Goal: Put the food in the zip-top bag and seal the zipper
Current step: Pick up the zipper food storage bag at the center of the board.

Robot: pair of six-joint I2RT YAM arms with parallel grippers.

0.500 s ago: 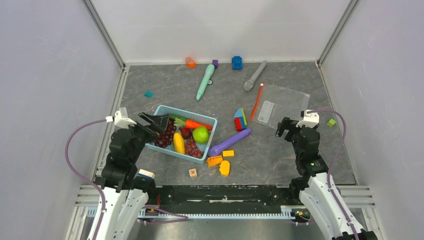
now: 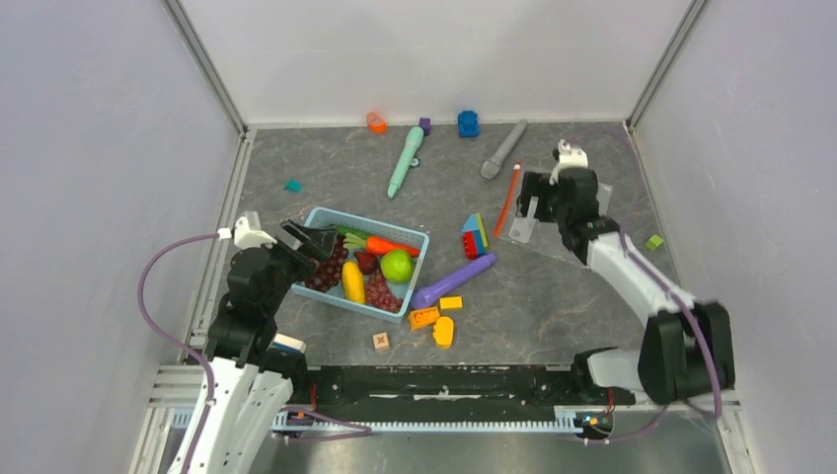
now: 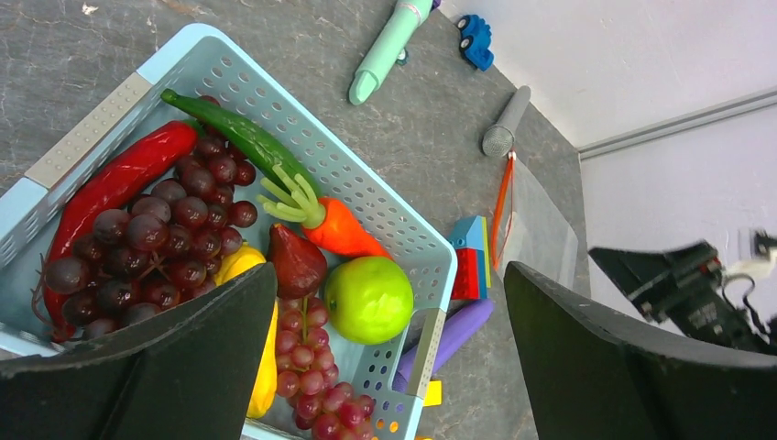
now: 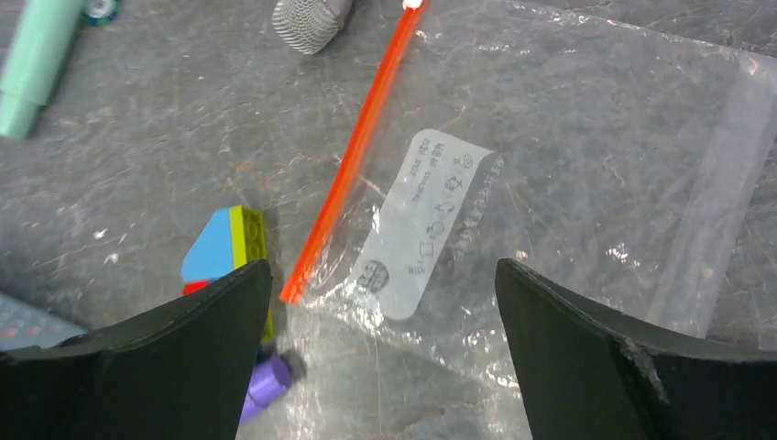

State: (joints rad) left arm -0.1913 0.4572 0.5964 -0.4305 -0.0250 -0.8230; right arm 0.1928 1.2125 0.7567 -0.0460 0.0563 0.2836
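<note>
The food lies in a light-blue mesh basket (image 2: 419, 240): orange carrot (image 2: 380, 244), green apple (image 2: 397, 265), yellow piece (image 2: 352, 282), dark grape bunches (image 2: 326, 269), red chilli (image 3: 114, 183) and green vegetable (image 3: 243, 137). My left gripper (image 2: 311, 240) is open and empty above the basket's left end; it also shows in the left wrist view (image 3: 389, 275). The clear zip-top bag (image 4: 568, 183) lies flat at the right, empty. Its orange-red zipper (image 4: 353, 151) runs along the left edge. My right gripper (image 4: 383, 266) is open and empty well above the bag's left part; it also shows in the top view (image 2: 535, 202).
A purple cylinder (image 2: 454, 279) and a block stack (image 2: 475, 236) lie between basket and bag. Orange and yellow blocks (image 2: 434, 316) lie near the front. A mint pen (image 2: 405, 161), grey microphone (image 2: 503, 149) and blue car (image 2: 468, 123) lie at the back.
My right arm has reached far forward from the near right and now hangs over the bag. My left gripper has barely moved.
</note>
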